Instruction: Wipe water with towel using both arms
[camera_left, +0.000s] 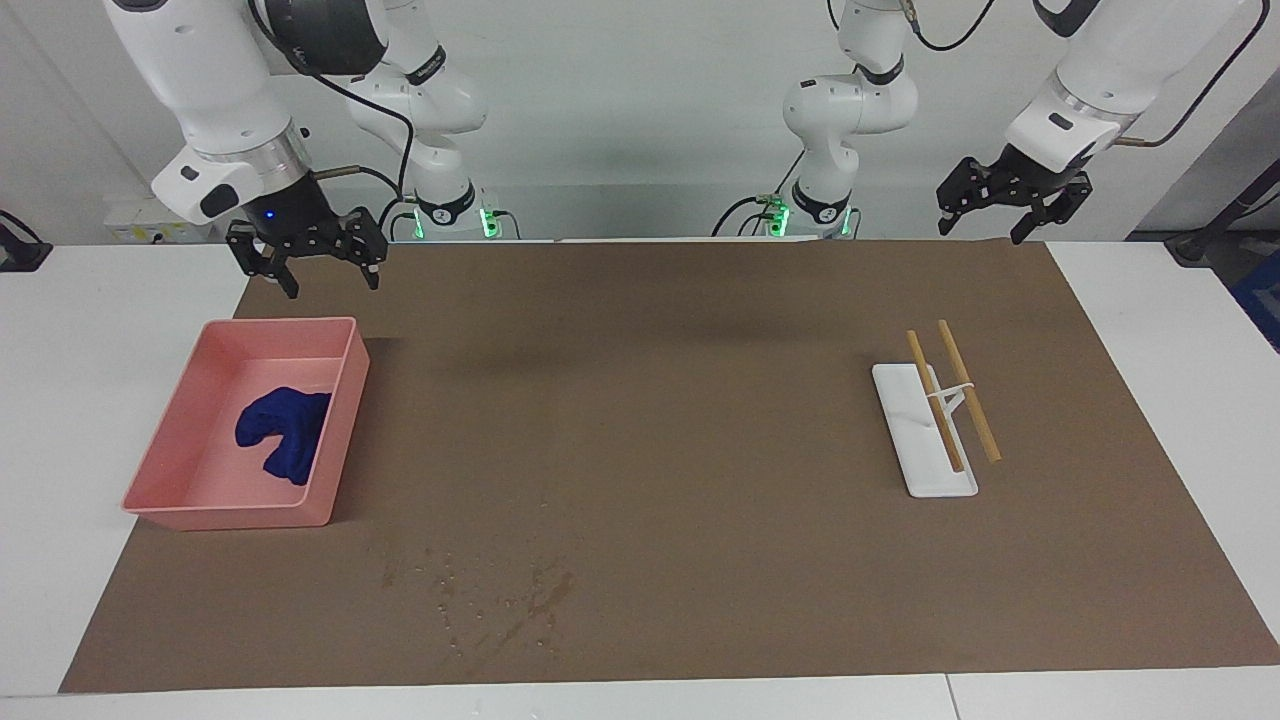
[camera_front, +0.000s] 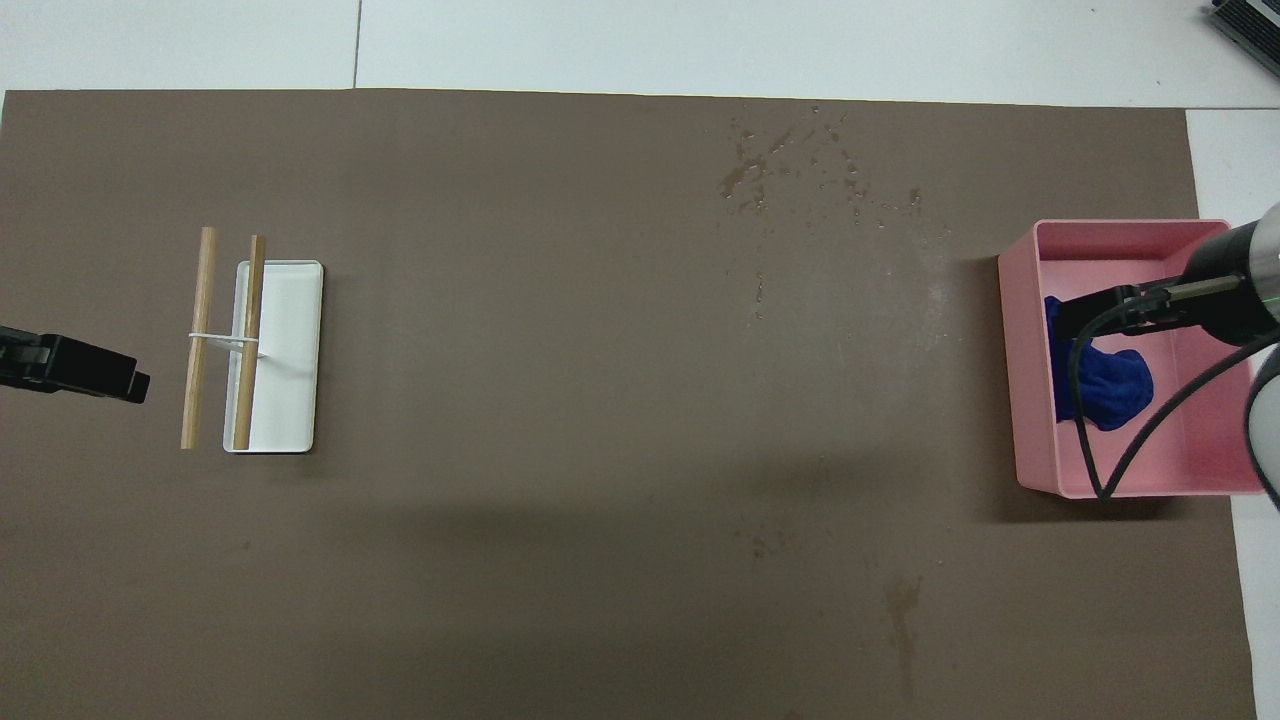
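Observation:
The blue towel (camera_left: 285, 430) lies bunched in the pink tray (camera_left: 280, 322) at the right arm's end of the table; it also shows in the overhead view (camera_front: 1110, 390). The water (camera_left: 555, 590) is a faint darker blotch on the brown mat among scattered specks, farther from the robots than the tray; it shows in the overhead view too (camera_front: 745, 180). My right gripper (camera_left: 332, 282) is open and empty, raised over the tray's robot-side rim; in the overhead view (camera_front: 1065, 320) it covers part of the towel. My left gripper (camera_left: 985, 232) is open and empty, waiting up over the mat's edge at its own end.
A white oblong dish (camera_left: 925, 440) sits toward the left arm's end, with two wooden sticks (camera_left: 968, 390) tied by a white band lying across it. In the overhead view the dish (camera_front: 290, 350) lies beside the left gripper (camera_front: 120, 375). The brown mat (camera_left: 650, 450) covers most of the table.

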